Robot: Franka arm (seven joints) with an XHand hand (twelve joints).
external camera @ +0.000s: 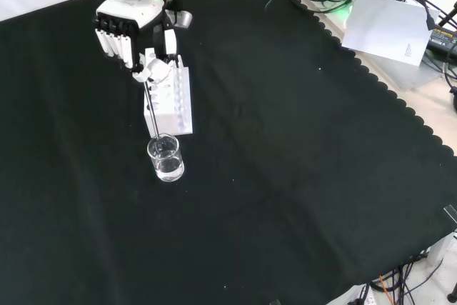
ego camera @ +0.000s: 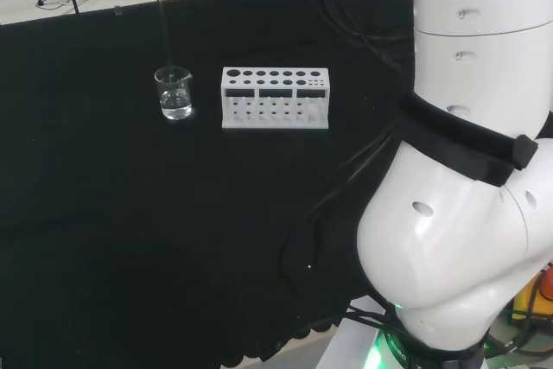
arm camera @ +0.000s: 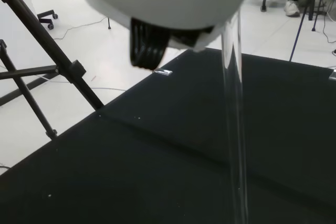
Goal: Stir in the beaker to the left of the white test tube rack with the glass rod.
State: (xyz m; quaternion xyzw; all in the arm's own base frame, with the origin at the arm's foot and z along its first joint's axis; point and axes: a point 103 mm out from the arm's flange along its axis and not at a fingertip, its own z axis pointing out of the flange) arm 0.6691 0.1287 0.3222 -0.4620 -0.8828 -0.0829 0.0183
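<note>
The robot hand pinches the top of the glass rod between curled fingers and thumb. The rod hangs down from the robot hand, its lower tip inside the beaker, which stands on the surface just below the robot hand. The white test tube rack sits beside the beaker, under the robot hand.

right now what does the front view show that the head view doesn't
Front view alone: the hand plainly, its fingers curled round the top of the glass rod, and white paper beyond the cloth's scalloped edge. Head view alone: the arm's big white links at the right, and the row of holes on top of the white test tube rack. Both: the rod reaching down to the beaker, which holds clear liquid and stands beside the rack.
</note>
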